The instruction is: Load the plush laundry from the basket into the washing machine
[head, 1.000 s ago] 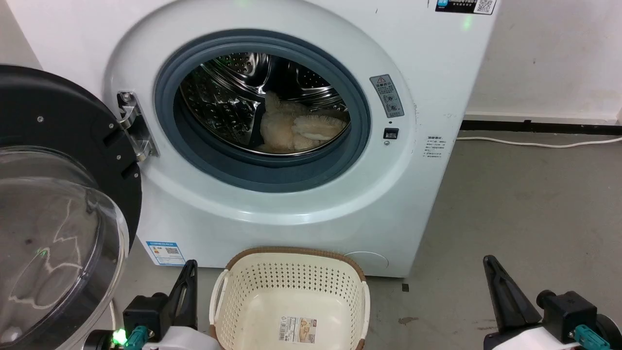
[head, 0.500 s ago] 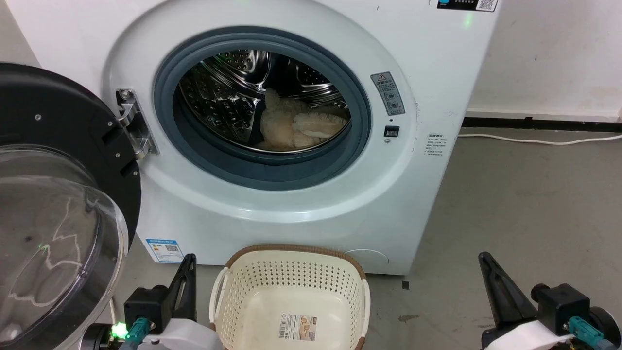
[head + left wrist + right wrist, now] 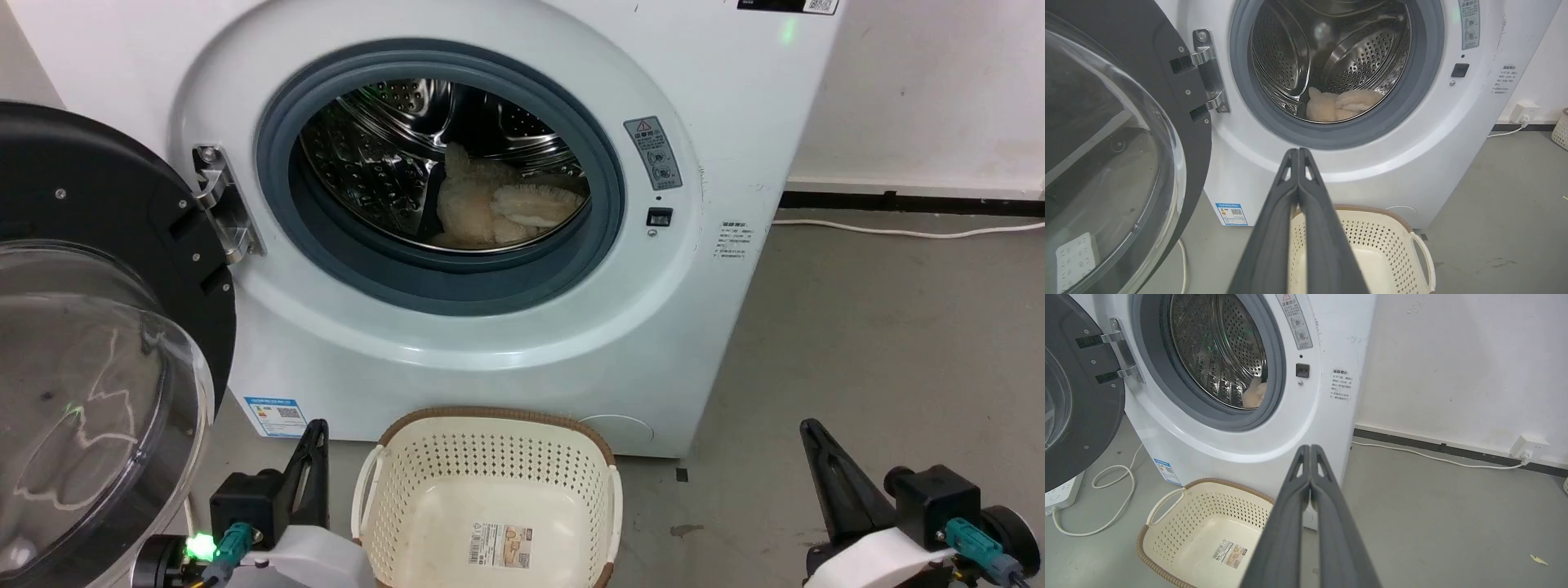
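The cream-beige plush laundry [image 3: 498, 214] lies at the bottom of the steel drum of the white washing machine [image 3: 490, 343]; the left wrist view shows the plush [image 3: 1337, 107] there too. On the floor in front stands the basket [image 3: 490, 457], with just a label on its bottom [image 3: 500, 545]. My left gripper [image 3: 317, 429] is shut, low to the left of the basket, with nothing in it. To the basket's right, over bare floor, my right gripper [image 3: 808, 429] is shut with nothing in it. Both pairs of fingers [image 3: 1298, 153] [image 3: 1310, 449] meet at the tips.
The washer's black-rimmed domed door [image 3: 90, 392] stands swung open on the left, close to my left arm. A white cable [image 3: 898, 232] runs along the wall's foot on the right. A power strip [image 3: 1061, 494] and a looped cord [image 3: 1106, 498] lie under the door.
The head camera has tilted or risen slightly, so the washer and basket sit a little differently in the picture. Both grippers stay low and shut; the right one shows slightly more.
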Tool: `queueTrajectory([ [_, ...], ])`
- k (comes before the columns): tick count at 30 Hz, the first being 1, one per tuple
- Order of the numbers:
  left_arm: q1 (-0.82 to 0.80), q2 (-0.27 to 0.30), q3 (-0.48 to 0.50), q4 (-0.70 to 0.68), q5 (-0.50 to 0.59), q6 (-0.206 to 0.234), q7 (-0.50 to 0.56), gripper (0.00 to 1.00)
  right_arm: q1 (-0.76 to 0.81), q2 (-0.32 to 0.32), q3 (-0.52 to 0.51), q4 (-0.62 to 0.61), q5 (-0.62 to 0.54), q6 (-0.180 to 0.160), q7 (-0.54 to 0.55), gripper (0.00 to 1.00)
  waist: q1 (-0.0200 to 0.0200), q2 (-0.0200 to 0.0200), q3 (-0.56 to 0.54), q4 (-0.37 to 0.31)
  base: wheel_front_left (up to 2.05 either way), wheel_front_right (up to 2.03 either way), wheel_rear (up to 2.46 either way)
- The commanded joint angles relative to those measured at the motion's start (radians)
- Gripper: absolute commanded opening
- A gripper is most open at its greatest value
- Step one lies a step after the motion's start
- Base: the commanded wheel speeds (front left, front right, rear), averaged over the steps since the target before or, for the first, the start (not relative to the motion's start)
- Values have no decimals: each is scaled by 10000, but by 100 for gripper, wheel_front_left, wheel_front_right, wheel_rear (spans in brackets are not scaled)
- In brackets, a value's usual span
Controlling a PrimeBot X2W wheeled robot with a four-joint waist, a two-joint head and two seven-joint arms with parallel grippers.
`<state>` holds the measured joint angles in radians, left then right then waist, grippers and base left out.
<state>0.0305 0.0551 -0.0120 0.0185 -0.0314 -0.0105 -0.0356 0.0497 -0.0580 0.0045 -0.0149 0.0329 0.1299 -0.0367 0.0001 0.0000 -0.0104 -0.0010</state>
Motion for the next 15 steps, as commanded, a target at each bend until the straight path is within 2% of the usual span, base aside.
queueTrajectory([
  [1, -172, -13, 45, -73, 107, 59, 47, 0, -234, 53, -18, 43, -92, 7, 55, 0, -1, 0, 9, 1, 0, 0, 0],
  [15, -295, -46, 114, -176, 297, 101, 332, 0, -477, 76, -43, 140, -310, 8, 343, 0, -1, 0, 96, 10, 0, 0, 0],
])
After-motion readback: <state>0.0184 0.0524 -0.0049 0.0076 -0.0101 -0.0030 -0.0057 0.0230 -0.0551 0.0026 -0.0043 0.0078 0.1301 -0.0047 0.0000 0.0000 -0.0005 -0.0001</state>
